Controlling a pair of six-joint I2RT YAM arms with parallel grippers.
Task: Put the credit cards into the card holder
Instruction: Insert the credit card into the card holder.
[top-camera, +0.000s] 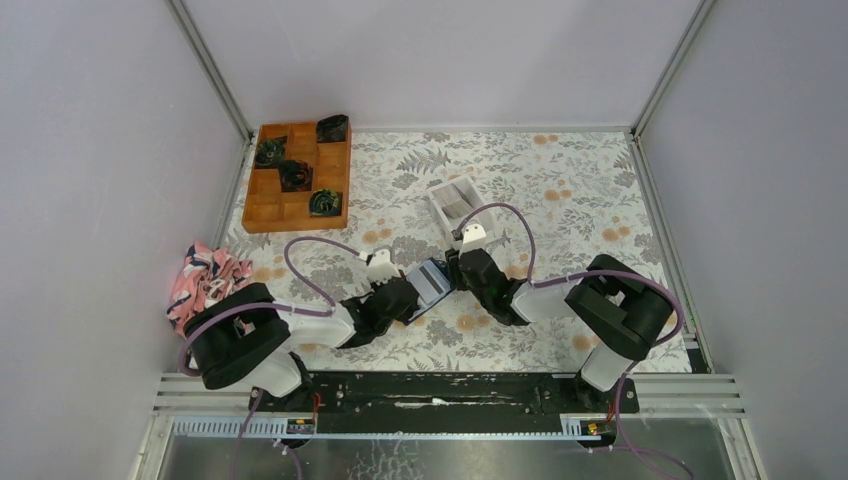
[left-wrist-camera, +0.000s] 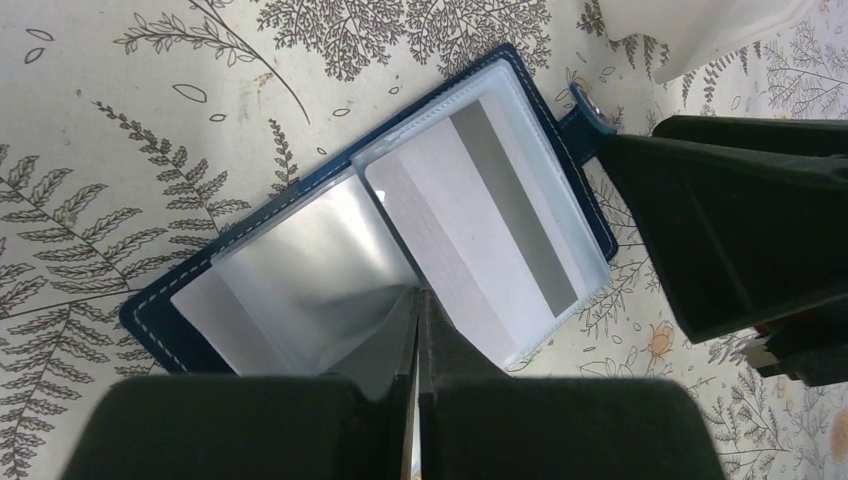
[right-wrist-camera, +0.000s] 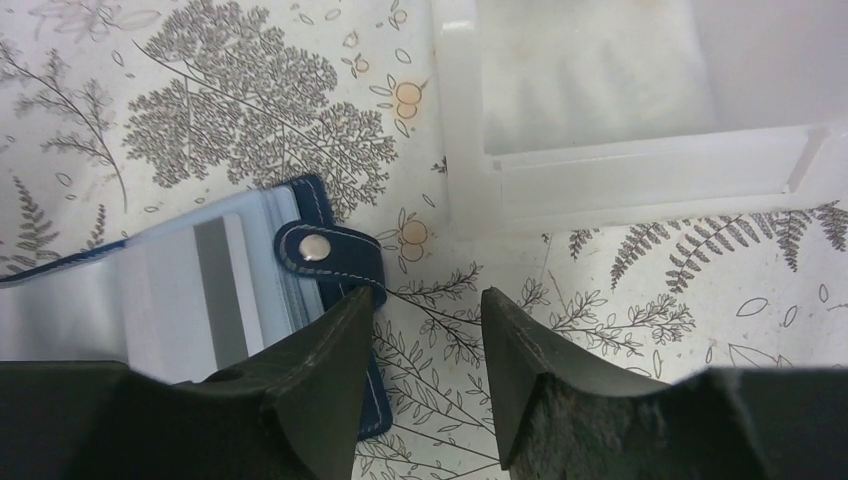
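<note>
The card holder (top-camera: 430, 283) lies open on the flowered table between both grippers, navy outside with clear sleeves (left-wrist-camera: 300, 290). A pale credit card (left-wrist-camera: 480, 230) with a grey stripe sits inside the right-hand sleeve, and it also shows in the right wrist view (right-wrist-camera: 215, 300). My left gripper (left-wrist-camera: 420, 297) is shut at the fold of the sleeves, and the left sleeve bows up to its tips. My right gripper (right-wrist-camera: 430, 300) stands open with only table between its fingers. Its left fingertip (right-wrist-camera: 355, 310) is right by the holder's snap tab (right-wrist-camera: 325, 250).
A white open-topped box (top-camera: 455, 200) stands just beyond the right gripper, and its rim (right-wrist-camera: 620, 165) is close ahead in the right wrist view. An orange compartment tray (top-camera: 298, 175) sits at the back left. A pink cloth (top-camera: 207, 280) lies at the left edge.
</note>
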